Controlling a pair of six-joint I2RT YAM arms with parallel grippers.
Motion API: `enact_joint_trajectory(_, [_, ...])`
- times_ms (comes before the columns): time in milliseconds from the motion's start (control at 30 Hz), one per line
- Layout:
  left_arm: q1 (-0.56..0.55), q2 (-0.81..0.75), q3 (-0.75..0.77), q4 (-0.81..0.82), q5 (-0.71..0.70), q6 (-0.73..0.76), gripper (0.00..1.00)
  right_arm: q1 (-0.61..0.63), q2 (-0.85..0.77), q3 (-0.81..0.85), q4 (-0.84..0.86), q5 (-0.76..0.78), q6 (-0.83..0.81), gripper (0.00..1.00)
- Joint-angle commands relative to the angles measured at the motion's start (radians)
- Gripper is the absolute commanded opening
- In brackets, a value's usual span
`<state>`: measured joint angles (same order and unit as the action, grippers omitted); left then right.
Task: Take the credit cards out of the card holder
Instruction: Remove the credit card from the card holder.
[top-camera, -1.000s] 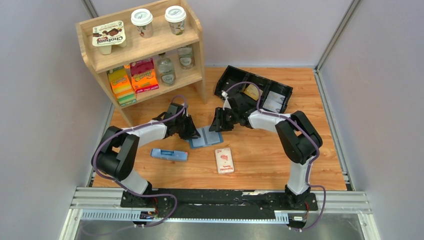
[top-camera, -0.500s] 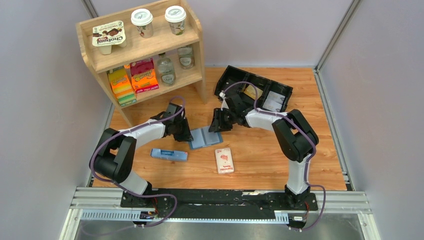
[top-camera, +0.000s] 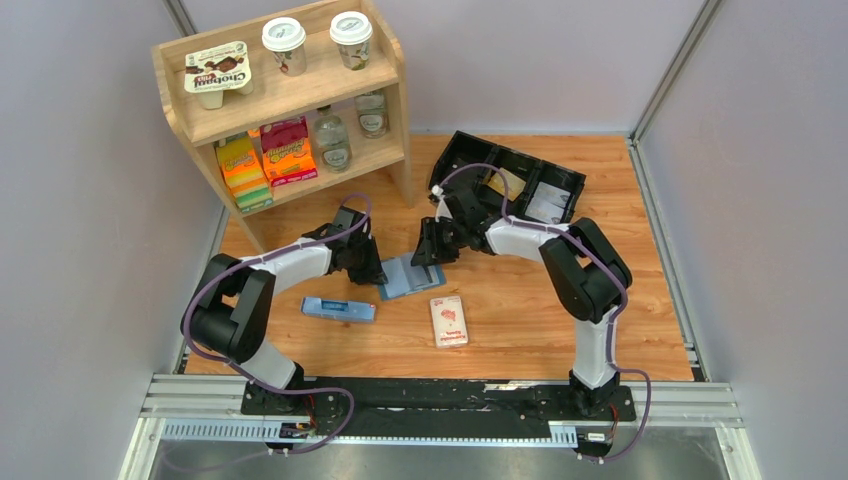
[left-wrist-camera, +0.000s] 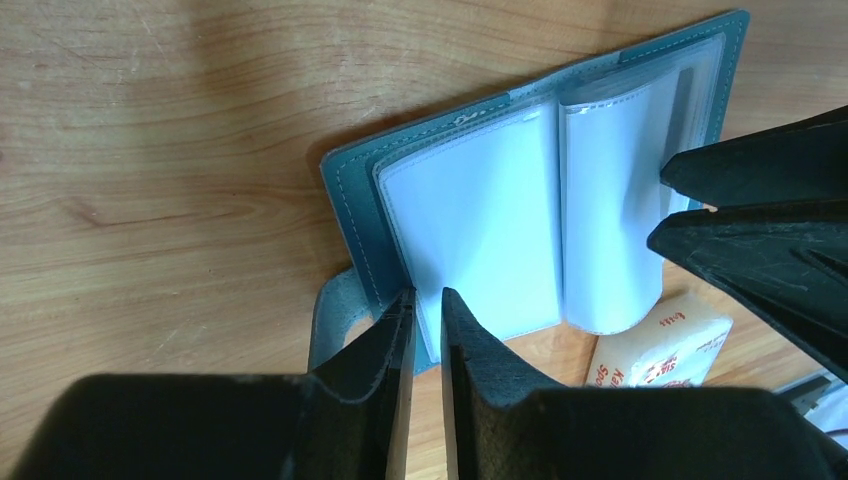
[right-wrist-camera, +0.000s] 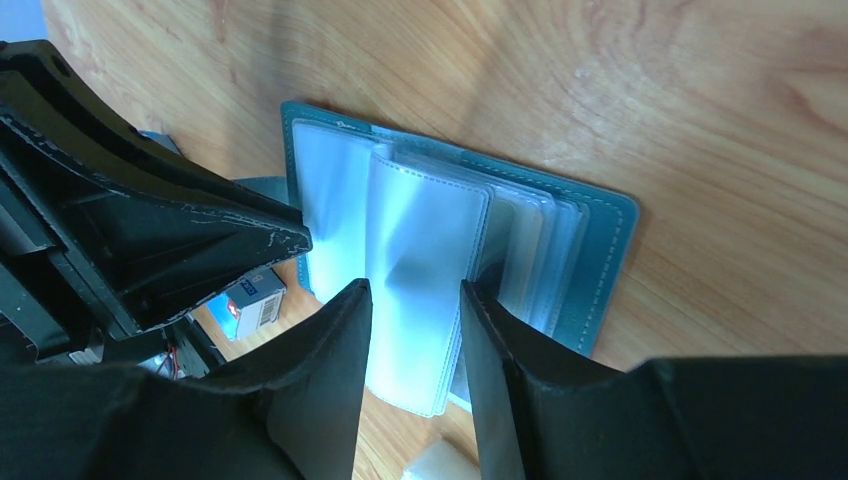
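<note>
Blk/white arms (top-camera: 300, 262), purple cables, blk pincers (top-camera: 372, 270).

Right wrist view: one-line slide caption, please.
Right gripper fingers straddle a clear sleeve of the open blue card holder on the wooden table; left gripper alongside.

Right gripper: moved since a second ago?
Yes. Right gripper shifted slightly left, away from the black plastic compartment tray, over the open light blue card holder.

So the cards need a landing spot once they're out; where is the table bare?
Bare wood lies right of the white pack, out to the table's right edge. It is crowded around the card holder, between both sets of fingers, with the pale blue box nearby.
</note>
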<state>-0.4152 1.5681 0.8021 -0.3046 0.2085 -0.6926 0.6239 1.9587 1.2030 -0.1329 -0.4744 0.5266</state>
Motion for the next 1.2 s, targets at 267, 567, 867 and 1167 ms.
enact_joint_trajectory(267, [0.003,0.001,0.014,0.028,0.043,0.004,0.22,0.028,0.055,0.055,0.056,-0.122,0.055,0.43])
enact_joint_trajectory(567, [0.001,-0.025,-0.024,0.105,0.081,-0.024,0.22,0.031,0.094,0.058,0.165,-0.237,0.153,0.43])
enact_joint_trajectory(867, [0.003,-0.126,-0.075,0.165,0.054,-0.062,0.22,0.042,0.105,0.089,0.188,-0.268,0.185,0.43])
enact_joint_trajectory(1167, [0.003,-0.233,-0.109,0.156,0.003,-0.067,0.23,0.066,0.083,0.193,0.037,-0.196,0.089,0.44])
